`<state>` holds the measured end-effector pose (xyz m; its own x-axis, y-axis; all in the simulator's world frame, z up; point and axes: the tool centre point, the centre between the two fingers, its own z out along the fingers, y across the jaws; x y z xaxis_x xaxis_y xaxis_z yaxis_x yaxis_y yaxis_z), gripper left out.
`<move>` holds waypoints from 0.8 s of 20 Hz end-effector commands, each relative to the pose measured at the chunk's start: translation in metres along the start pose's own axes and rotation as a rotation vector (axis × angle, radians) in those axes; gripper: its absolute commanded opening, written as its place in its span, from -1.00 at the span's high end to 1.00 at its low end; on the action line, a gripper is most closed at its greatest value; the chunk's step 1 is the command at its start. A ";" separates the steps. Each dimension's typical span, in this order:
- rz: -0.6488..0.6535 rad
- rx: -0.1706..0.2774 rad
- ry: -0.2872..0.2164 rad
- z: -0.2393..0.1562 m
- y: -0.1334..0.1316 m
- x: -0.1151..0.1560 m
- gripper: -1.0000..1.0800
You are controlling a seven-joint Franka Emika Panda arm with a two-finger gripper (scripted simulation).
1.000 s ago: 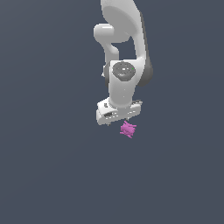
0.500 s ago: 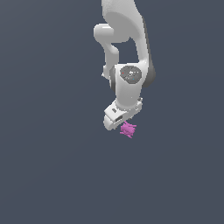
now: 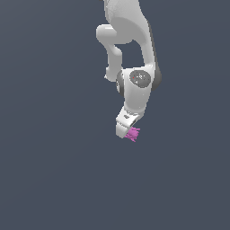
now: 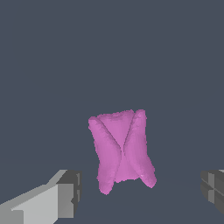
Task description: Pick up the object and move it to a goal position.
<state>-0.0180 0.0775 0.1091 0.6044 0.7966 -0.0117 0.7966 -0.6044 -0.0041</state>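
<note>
Looks like the pick hasn't happened yet, so grab, lift and carry to the goal are all left. The arm's gripper [image 3: 127, 131] is right down at the object [image 3: 133, 134], which sits on the desk [image 3: 54, 179]. In the wrist view the jaws are spread wide with the pink lump between them, touching neither.

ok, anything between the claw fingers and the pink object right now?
Nothing. In the wrist view the pink object sits between the two claw fingers, with bare grey floor in the gaps on both sides. The claw is open, not touching it.
</note>
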 end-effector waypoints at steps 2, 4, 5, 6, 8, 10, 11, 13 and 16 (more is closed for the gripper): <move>-0.074 -0.002 0.005 0.003 -0.005 0.004 -0.92; -0.105 -0.003 0.007 0.004 -0.007 0.006 -0.92; -0.118 -0.004 0.008 0.005 -0.007 0.006 -0.92; -0.129 -0.004 0.009 0.005 -0.008 0.007 -0.92; -0.146 -0.005 0.010 0.006 -0.009 0.008 -0.92; -0.156 -0.005 0.011 0.006 -0.010 0.009 -0.92; -0.158 -0.005 0.011 0.007 -0.010 0.009 -0.92; -0.154 -0.005 0.011 0.006 -0.010 0.008 -0.92; -0.154 -0.005 0.011 0.010 -0.010 0.008 -0.92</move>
<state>-0.0207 0.0901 0.1012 0.4751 0.8799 -0.0001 0.8799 -0.4751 0.0002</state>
